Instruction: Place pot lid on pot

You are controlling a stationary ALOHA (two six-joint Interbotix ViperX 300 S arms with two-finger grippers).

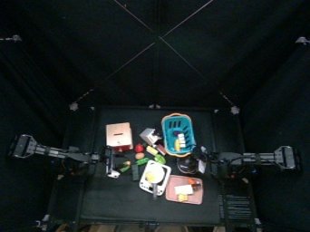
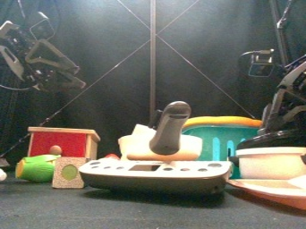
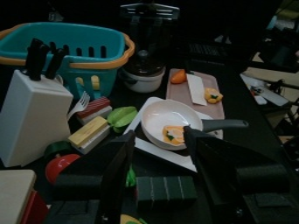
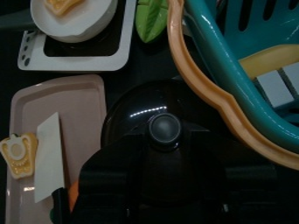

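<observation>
Black table — blue basket [image 3: 73, 48] holds packets; lidded pot [image 4: 163, 131] beside.

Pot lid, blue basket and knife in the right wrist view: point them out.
pot lid [image 4: 163, 128], right wrist view, its centre knob.
blue basket [image 4: 225, 54], right wrist view, its teal wall.
knife [image 4: 48, 153], right wrist view, its pale blade.

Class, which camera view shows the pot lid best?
The right wrist view: it looks straight down on the dark round pot lid, knob centred. The top view shows it small beside the right gripper; the front and left wrist views show it too, but less closely.
</observation>
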